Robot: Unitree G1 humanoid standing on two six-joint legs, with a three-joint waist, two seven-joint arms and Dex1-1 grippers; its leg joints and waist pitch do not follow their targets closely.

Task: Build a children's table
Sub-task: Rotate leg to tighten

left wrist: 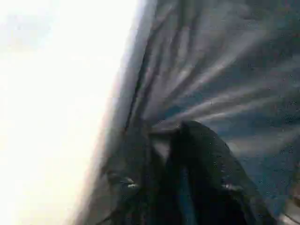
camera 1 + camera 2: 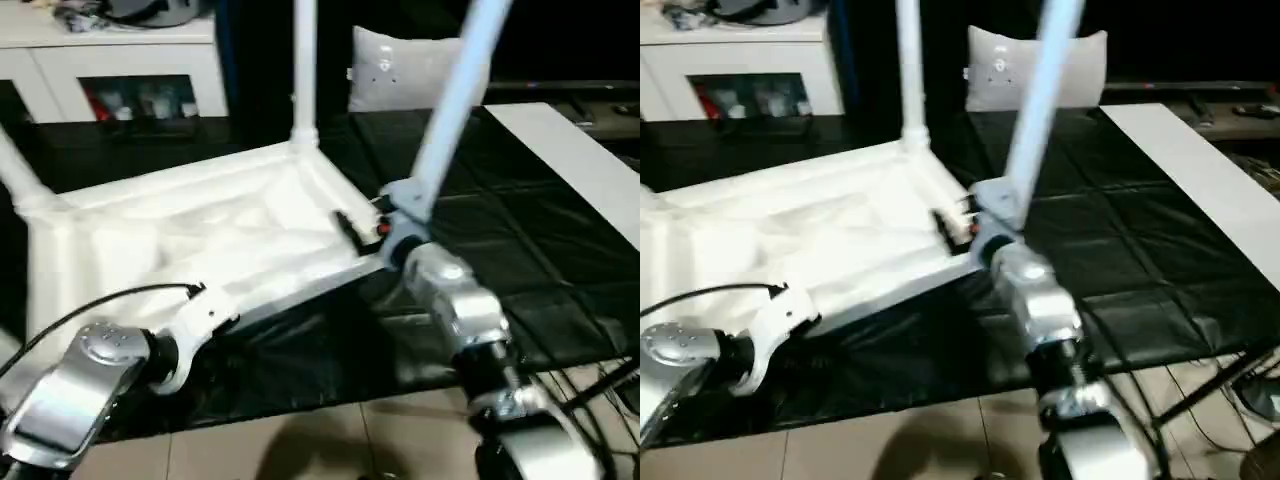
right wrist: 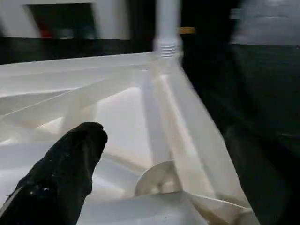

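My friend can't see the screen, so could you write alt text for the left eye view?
A white children's table lies upside down on a black-covered surface, three of its legs in view pointing up. The robot's right hand is at the near right leg.

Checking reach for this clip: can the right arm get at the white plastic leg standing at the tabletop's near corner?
Probably yes: the right tool is already at the foot of that white plastic leg, nothing between.

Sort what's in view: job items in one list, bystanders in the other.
Job: white plastic square table top, upside down; white tapered tubular legs standing in its corner sockets.
Lying about: grey-white cushion; white cabinet; black plastic sheet.
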